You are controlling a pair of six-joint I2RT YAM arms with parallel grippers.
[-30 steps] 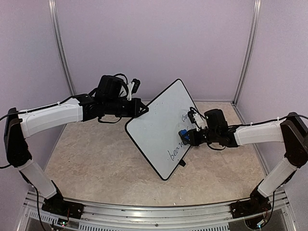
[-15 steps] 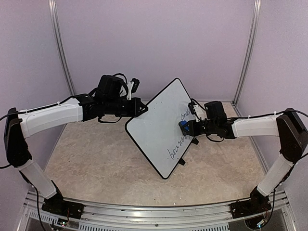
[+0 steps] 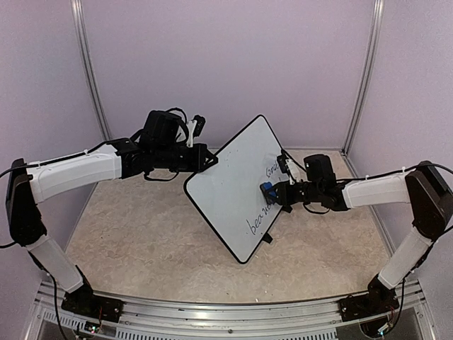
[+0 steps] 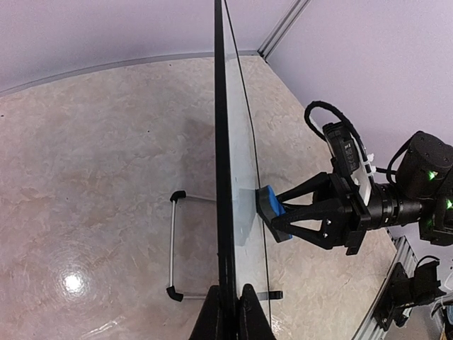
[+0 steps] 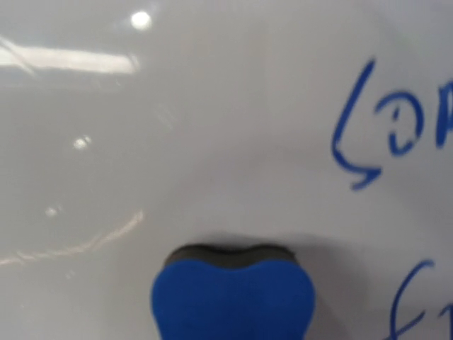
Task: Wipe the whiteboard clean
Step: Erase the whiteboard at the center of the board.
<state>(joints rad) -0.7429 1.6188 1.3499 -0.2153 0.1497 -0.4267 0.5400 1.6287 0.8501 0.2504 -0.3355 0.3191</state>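
The whiteboard (image 3: pixel 233 191) stands tilted on the table, with blue writing (image 3: pixel 256 221) on its right side. My left gripper (image 3: pixel 210 160) is shut on its upper left rim. In the left wrist view the board shows edge-on (image 4: pixel 221 142), pinched between my left gripper's fingers (image 4: pixel 227 292). My right gripper (image 3: pixel 273 193) is shut on a blue eraser (image 3: pixel 267 190) and presses it flat against the board face. The eraser also shows in the left wrist view (image 4: pixel 269 210). In the right wrist view the eraser (image 5: pixel 233 294) lies on the white surface (image 5: pixel 212 106) beside blue letters (image 5: pixel 368 134); my own fingers are hidden.
A wire stand (image 4: pixel 172 244) juts out behind the board. A black clip foot (image 3: pixel 267 239) sits at the board's lower edge. Purple walls with metal corner posts (image 3: pixel 364 71) close in the beige table (image 3: pixel 141 234).
My right gripper slid the eraser up the board, then a little back down and to the left. The left arm and the board have stayed still.
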